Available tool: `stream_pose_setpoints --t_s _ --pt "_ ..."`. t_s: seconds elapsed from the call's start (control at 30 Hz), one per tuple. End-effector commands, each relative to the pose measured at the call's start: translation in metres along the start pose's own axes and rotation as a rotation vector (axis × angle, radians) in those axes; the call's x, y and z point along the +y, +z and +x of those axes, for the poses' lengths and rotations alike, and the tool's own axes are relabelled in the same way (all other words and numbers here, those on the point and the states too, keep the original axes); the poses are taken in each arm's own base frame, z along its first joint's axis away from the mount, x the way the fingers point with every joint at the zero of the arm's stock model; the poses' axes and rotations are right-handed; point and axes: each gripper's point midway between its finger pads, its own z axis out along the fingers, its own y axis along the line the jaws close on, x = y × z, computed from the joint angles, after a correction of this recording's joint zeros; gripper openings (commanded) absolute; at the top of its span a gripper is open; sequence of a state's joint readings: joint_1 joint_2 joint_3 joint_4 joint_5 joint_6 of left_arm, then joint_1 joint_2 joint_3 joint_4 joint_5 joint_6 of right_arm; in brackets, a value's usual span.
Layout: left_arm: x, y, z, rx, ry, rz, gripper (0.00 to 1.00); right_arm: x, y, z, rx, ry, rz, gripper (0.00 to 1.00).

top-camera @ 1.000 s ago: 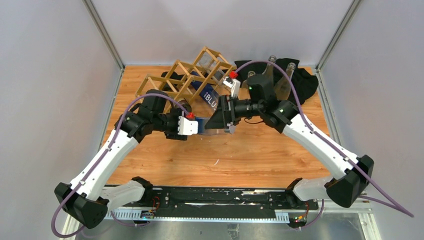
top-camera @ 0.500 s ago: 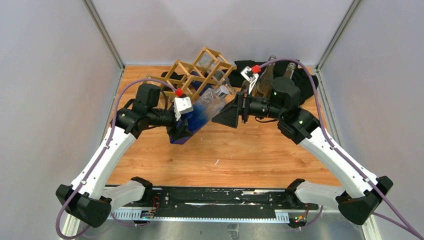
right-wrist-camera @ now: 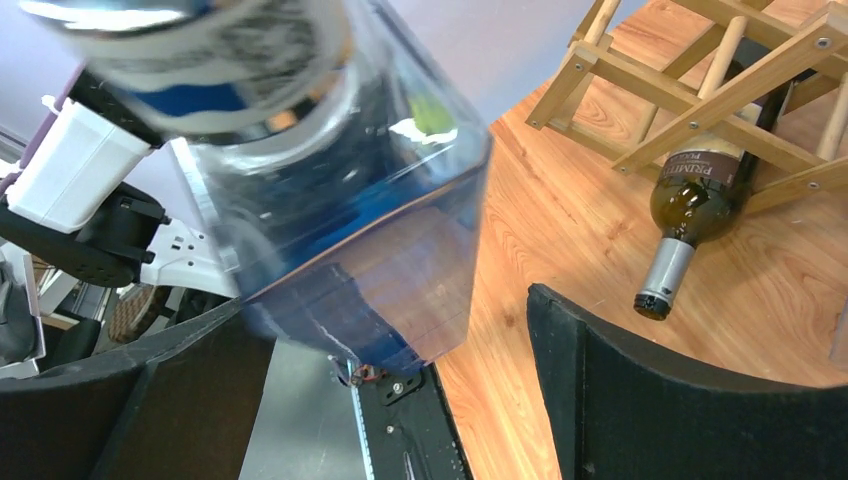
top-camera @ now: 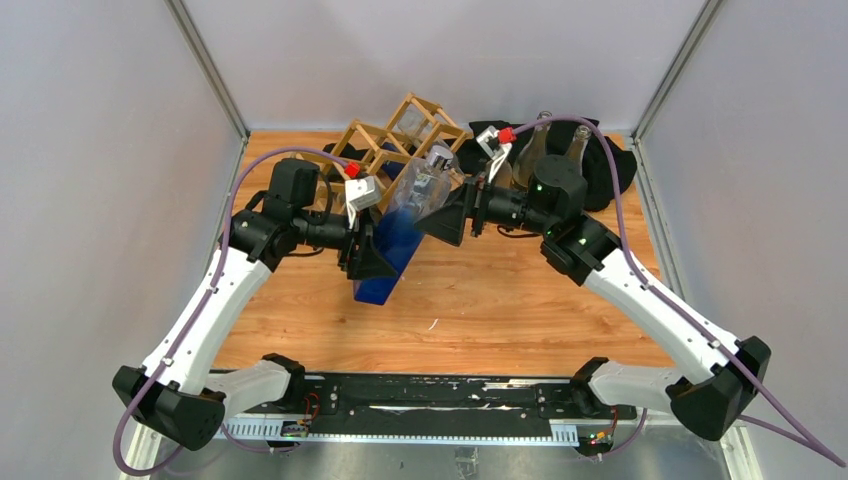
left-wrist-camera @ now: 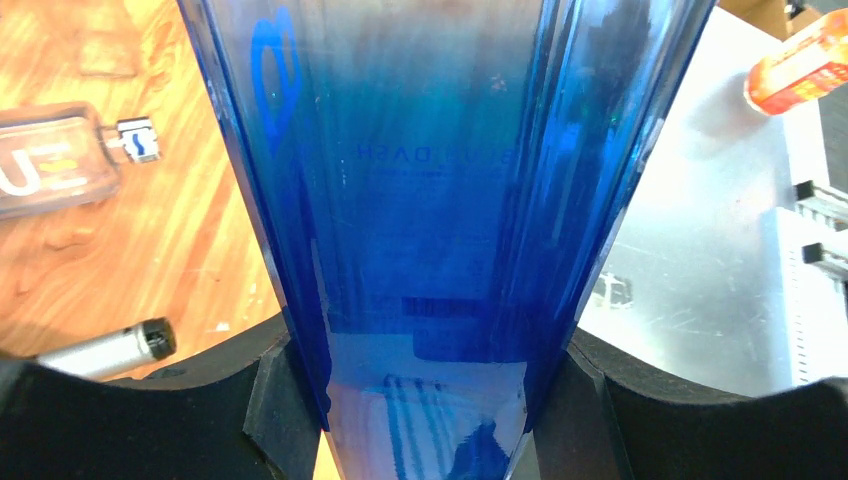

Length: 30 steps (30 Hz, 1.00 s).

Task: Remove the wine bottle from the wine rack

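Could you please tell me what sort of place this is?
Most likely a robotics lab test cell: a left arm and right arm bolted at the edge of a wooden table, plain grey walls closing it in, and a wine rack holding a dark bottle.

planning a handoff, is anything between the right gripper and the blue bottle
Nothing visible: the blue bottle lies between the fingers of the open right gripper, and the left gripper is clamped on its body.
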<state>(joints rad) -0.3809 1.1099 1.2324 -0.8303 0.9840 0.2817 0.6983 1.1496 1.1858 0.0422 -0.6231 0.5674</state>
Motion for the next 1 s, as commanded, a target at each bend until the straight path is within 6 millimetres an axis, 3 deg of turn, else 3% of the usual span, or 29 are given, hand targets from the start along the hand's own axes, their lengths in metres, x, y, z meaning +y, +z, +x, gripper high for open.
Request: stream_pose_setpoints --t_s 0.0,0.37,0.47,0.53,0.57,0.63,0.67,0.7,0.73,0.8,0.97 --pt "-0.03 -0.008 -0.041 -0.121 0.081 0.134 0.0 0.003 0.015 -0.014 -0.051 -0.064 -0.03 0.96" --pt "-0.041 -0.007 -0.04 -0.122 0.016 0.206 0.0 0.015 0.042 -0.016 -0.05 -0.081 -0.152 0.94" --pt "-0.04 -0.007 -0.039 -0.12 0.022 0.205 0.0 0.017 0.043 -0.013 -0.033 -0.079 -0.17 0.8" --pt "-0.04 -0.007 -0.038 -0.119 0.023 0.202 0.0 0.018 0.043 -0.011 -0.023 -0.085 -0.181 0.57" --pt "-0.038 -0.007 -0.037 -0.115 0.021 0.191 0.05 0.018 0.042 -0.01 -0.015 -0.085 -0.179 0.41" --pt "-0.031 -0.006 -0.032 -0.092 0.022 0.146 0.39 0.013 0.04 -0.007 0.001 -0.105 -0.148 0.04" --pt "-0.026 -0.006 -0.028 -0.071 0.031 0.116 0.69 0.009 0.037 -0.005 0.017 -0.105 -0.116 0.0" --pt "-0.019 -0.007 -0.025 -0.052 0.031 0.074 0.85 0.004 0.036 -0.003 0.023 -0.119 -0.088 0.0" --pt "-0.011 -0.007 -0.022 -0.032 0.034 0.029 0.94 0.001 0.031 -0.002 0.03 -0.136 -0.063 0.0" --pt "0.005 -0.01 -0.017 0.01 0.055 -0.047 0.99 -0.011 0.024 0.001 0.039 -0.154 0.006 0.0" --pt "0.043 -0.023 -0.019 0.047 0.048 -0.21 1.0 -0.048 -0.011 0.006 0.047 -0.177 0.216 0.0"
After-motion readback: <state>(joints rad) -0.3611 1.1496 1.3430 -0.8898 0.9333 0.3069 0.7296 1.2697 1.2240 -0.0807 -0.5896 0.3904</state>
